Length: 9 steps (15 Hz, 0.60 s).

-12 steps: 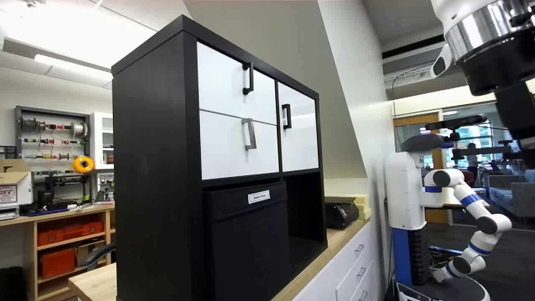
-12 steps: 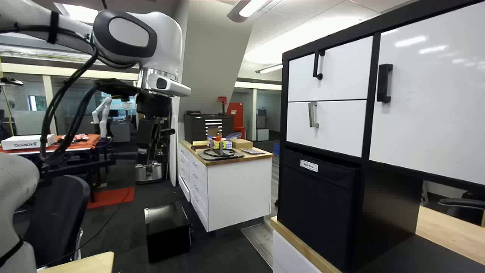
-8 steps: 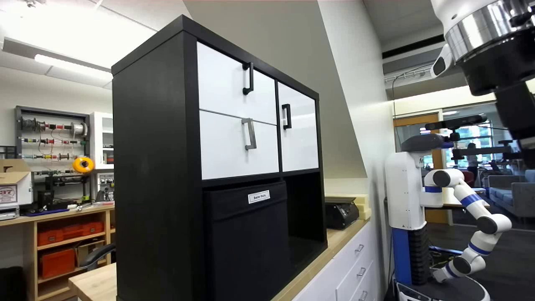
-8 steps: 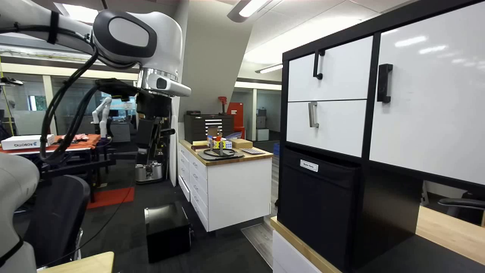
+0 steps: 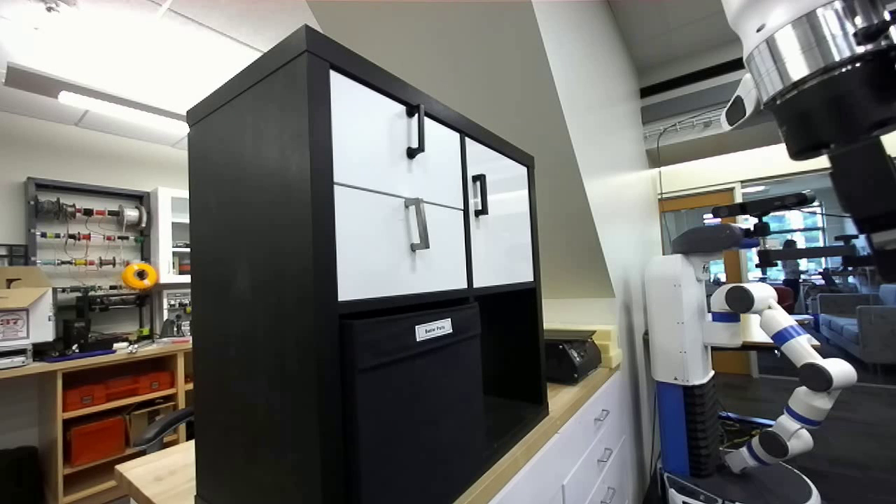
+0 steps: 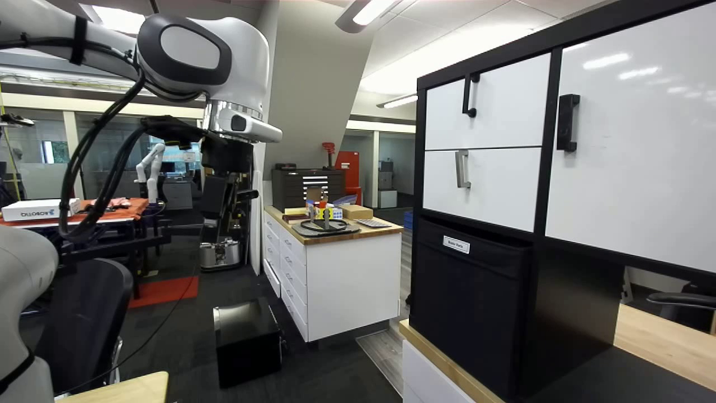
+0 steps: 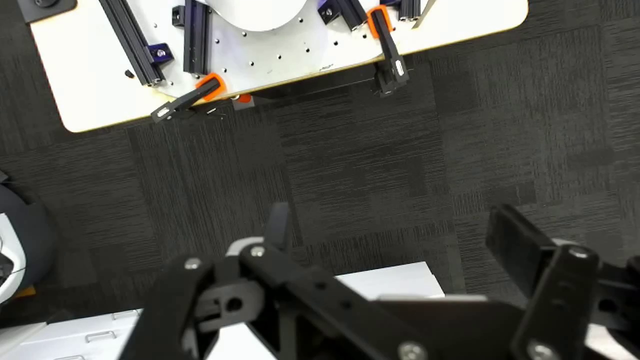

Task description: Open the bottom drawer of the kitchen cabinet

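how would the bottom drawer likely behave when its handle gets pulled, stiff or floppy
The bottom drawer would probably be stiff, since its front looks flat and rigid. Its handle leans slightly, so it might be loose and twist under load. The smooth front shows no other grip, so it would likely be slippery elsewhere.

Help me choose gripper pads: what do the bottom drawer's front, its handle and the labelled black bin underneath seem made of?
Bottom drawer front: probably laminate or painted board, smooth and white, with no visible grain. Handle: likely metal with a satin finish, by its grey sheen; coated plastic is possible. Black bin: likely fabric, matte, judging by its slack top edge and the soft crease below.
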Motion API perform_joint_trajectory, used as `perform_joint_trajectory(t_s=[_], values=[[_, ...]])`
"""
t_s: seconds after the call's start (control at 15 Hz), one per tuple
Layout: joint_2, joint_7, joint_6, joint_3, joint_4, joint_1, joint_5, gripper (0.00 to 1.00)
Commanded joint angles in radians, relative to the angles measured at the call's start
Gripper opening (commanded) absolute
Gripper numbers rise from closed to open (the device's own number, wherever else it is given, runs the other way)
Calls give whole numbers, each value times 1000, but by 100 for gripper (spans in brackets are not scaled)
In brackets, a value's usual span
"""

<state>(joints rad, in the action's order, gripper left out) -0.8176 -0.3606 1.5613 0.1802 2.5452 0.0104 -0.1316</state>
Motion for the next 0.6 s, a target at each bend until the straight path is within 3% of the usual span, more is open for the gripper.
perform_joint_trajectory(t_s=[0.0, 0.53], values=[[1, -6, 1, 4, -4, -7, -1, 100], [28, 8, 98, -1, -46, -13, 8, 100]])
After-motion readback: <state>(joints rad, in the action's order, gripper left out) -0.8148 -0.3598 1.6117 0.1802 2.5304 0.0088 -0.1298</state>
